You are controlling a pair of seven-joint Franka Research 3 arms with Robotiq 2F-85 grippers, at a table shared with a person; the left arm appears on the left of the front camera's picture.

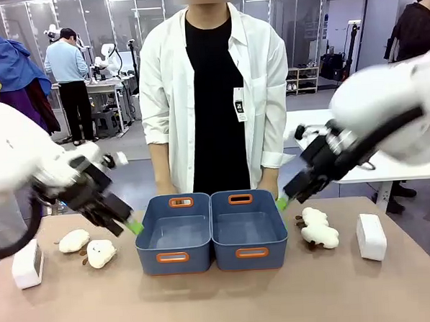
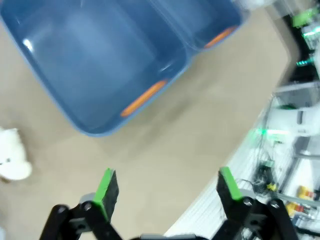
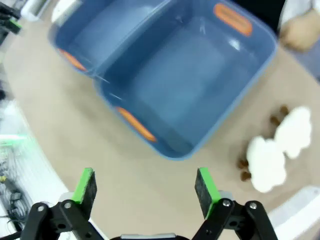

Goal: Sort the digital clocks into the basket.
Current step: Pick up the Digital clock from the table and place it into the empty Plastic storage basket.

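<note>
Two empty bins touch mid-counter: left bin, right bin. Two clocks lie outside them, one clock far left, the other clock far right. Toys lie between clocks and bins, two on each side. The left hand and right hand hover at the bins' outer walls, fingers apart, empty.

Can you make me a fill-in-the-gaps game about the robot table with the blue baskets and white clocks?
1. The left basket and the right basket are both ____ inside.
2. The jaws of the left gripper and the right gripper both stand ____.
3. Counting the left clock and the right clock, ____ clocks stand on the table outside the baskets.
4. The handle slots on the baskets are coloured ____.
Missing words: empty, open, two, orange.
</note>
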